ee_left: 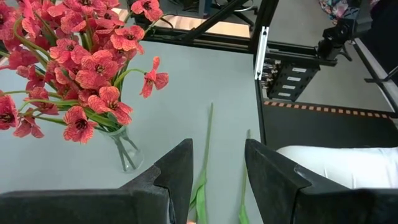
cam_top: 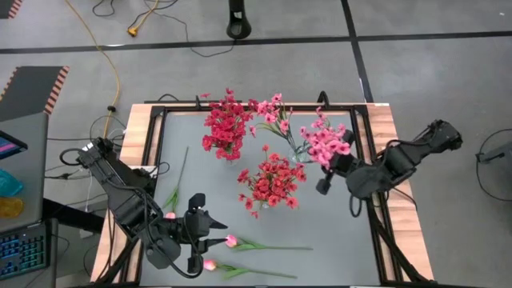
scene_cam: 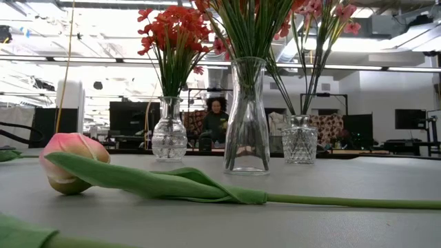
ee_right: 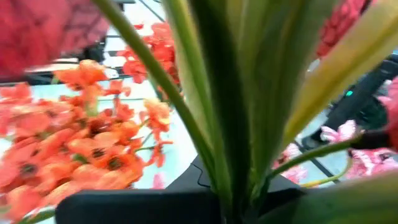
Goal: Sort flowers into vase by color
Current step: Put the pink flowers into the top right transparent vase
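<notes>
Two grippers work: right gripper (cam_top: 327,172), fingers pinching pink stems (ee_right: 230,118), seats them; next, release. Left gripper (cam_top: 202,232), fingers half-open, hovers over tulips (cam_top: 230,240).

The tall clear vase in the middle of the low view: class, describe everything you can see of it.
The tall clear vase looks like smooth glass, narrow at the neck and flaring to a wider base. It stands upright on the grey table, between two shorter cut-pattern vases and apart from both. A dense bundle of green stems rises from its mouth.
</notes>
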